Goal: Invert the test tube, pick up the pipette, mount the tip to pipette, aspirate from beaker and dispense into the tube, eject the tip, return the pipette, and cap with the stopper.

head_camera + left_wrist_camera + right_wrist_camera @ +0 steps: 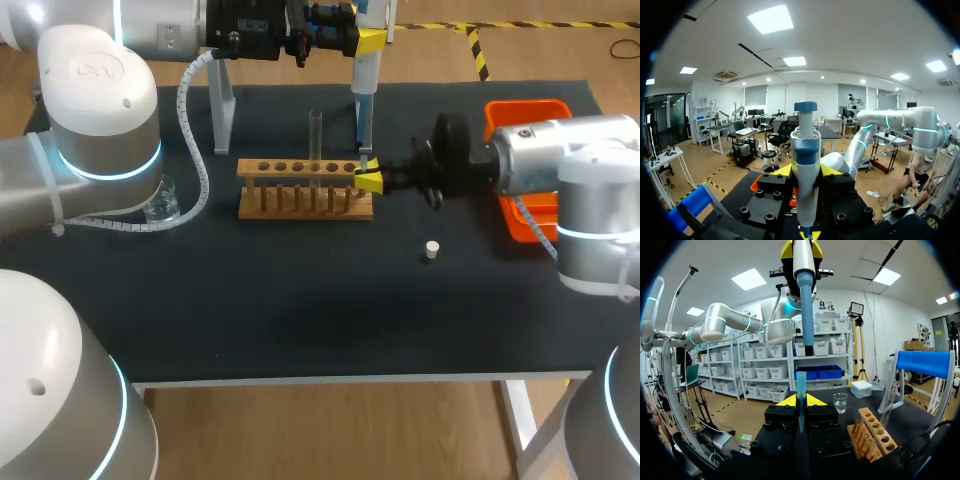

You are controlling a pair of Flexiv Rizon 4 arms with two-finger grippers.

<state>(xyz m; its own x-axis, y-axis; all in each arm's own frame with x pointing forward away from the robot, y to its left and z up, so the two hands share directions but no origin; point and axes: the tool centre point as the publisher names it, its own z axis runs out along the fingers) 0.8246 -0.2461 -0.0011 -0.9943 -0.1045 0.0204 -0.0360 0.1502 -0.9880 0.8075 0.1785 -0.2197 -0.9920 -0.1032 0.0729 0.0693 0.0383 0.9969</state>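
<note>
While the left gripper (pixel 806 172) hangs over the far side of the table (pixel 300 310), its two fingers are closed against the body of the pipette (pixel 805 150). They press on it from both sides, and the pipette stands upright between them with its plunger end above the fingers and its nozzle pointing down.

Directly under that nozzle, the right gripper (pixel 800 401) has its jaws drawn almost together on the tip (pixel 800 385). This slim teal cone is pinched upright between the yellow ends, with its open mouth facing up. In the right wrist view a small gap separates the nozzle from the tip's mouth, so the two are lined up but apart.

The right gripper sits just beside the end of the wooden rack (pixel 305 195). A clear test tube (pixel 315 135) stands upright in one of the rack's holes. The beaker (pixel 160 205) rests near the left arm. The white stopper (pixel 432 250) lies alone on the dark cloth, nearer the front. An orange tray (pixel 520 222) is partly hidden behind the right arm.
</note>
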